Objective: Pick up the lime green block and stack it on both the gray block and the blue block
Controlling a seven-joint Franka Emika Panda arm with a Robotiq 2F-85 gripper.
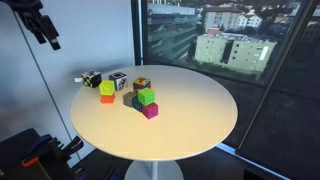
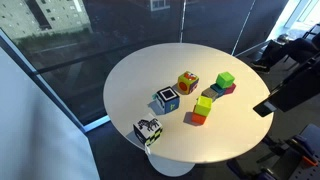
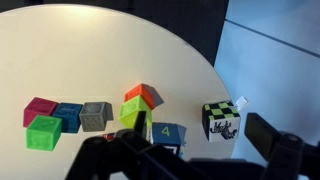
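The lime green block (image 3: pixel 135 113) sits on top of an orange cube (image 3: pixel 143 96) near the middle of the round table; it shows in both exterior views (image 1: pixel 106 88) (image 2: pixel 204 104). The gray block (image 3: pixel 94 115) and the blue block (image 3: pixel 68 115) stand side by side in a row with a magenta cube (image 3: pixel 40 108). A deeper green cube (image 3: pixel 43 132) seems to rest on that row. My gripper (image 3: pixel 200 135) is open and empty. It hangs high above the table edge (image 1: pixel 45 30), apart from all the blocks.
A blue cube marked 4 (image 3: pixel 168 133) and a green-and-black checkered cube (image 3: pixel 221 120) lie below the jaws. A multicoloured cube (image 1: pixel 141 84) stands behind the row. The white round table (image 1: pixel 190 110) stands by a window wall.
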